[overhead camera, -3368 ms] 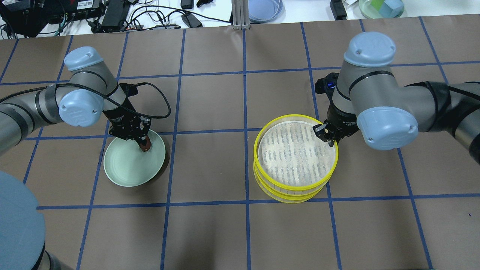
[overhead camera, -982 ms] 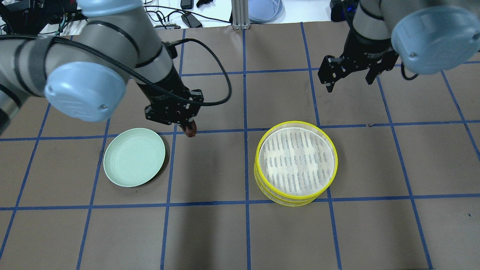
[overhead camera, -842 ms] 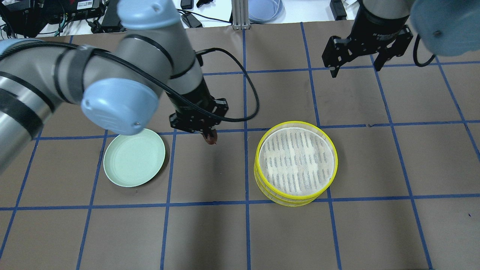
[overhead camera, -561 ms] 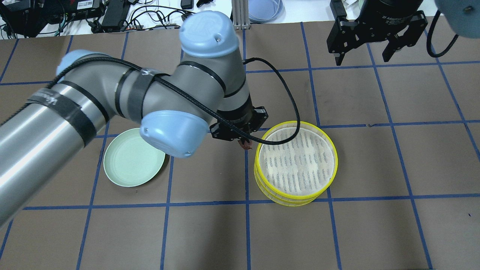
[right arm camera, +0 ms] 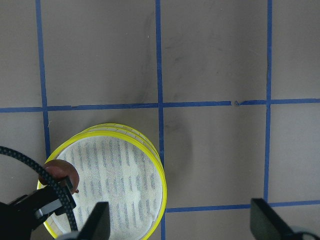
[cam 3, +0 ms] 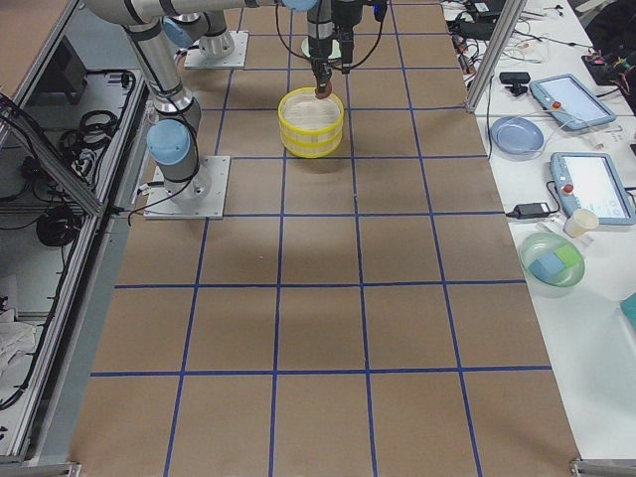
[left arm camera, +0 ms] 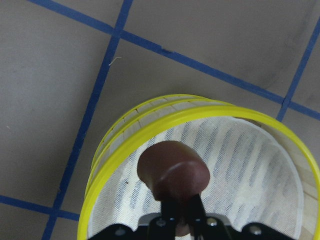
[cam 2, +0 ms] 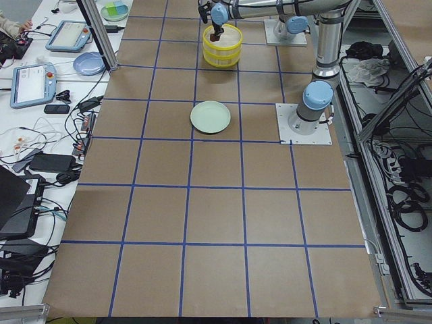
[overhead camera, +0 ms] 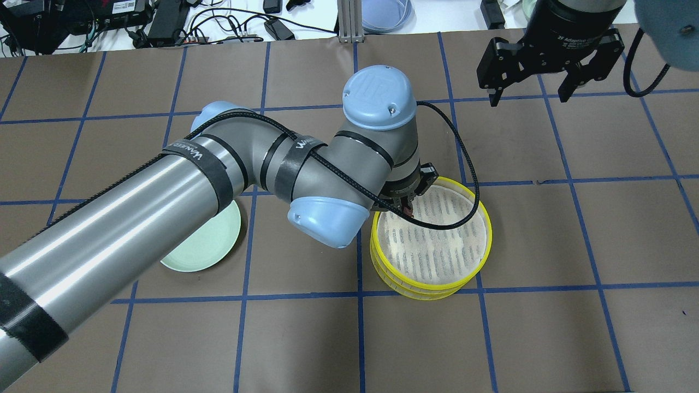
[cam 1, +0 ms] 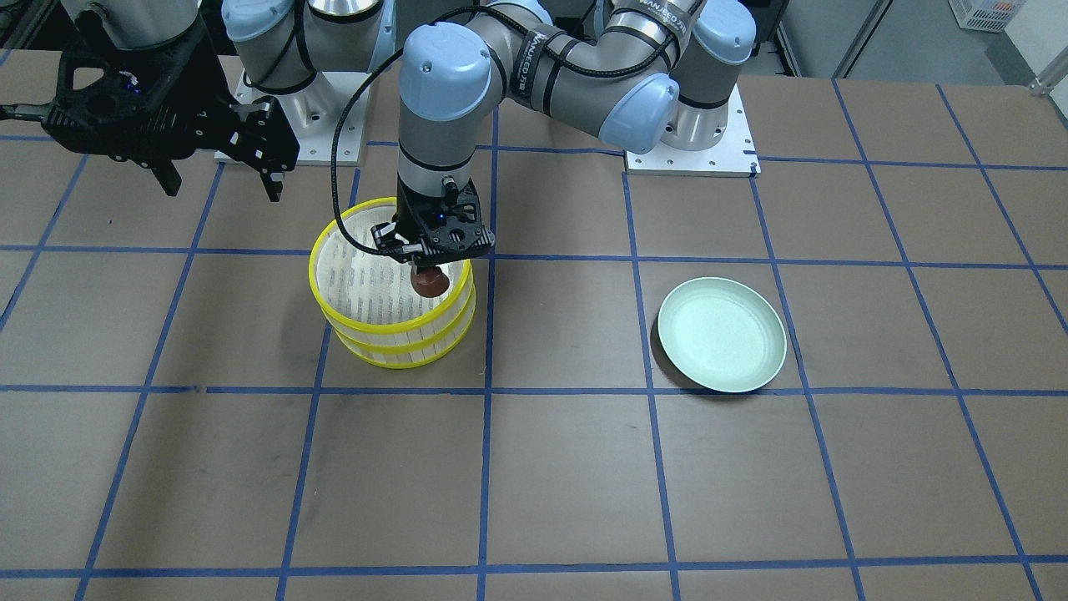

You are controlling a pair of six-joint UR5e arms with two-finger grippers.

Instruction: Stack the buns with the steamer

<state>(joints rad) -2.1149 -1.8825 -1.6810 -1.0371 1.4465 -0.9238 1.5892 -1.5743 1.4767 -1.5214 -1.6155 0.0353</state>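
My left gripper is shut on the dark reddish-brown bun. It holds the bun just above the white liner of the top tier of the yellow-rimmed steamer stack, near the rim on the plate's side. The left wrist view shows the bun over the liner inside the rim. In the overhead view the left gripper sits over the steamer. My right gripper is open and empty, raised beyond the steamer. The cream-white bun shows in no view.
An empty pale green plate lies on the brown gridded table, partly under my left arm in the overhead view. Cables, tablets and dishes lie on the white bench beyond the table's far edge.
My left arm lifted the brown bun off the plate and carried it across to over the steamer. My right gripper left the steamer's rim, rose and moved away, open.
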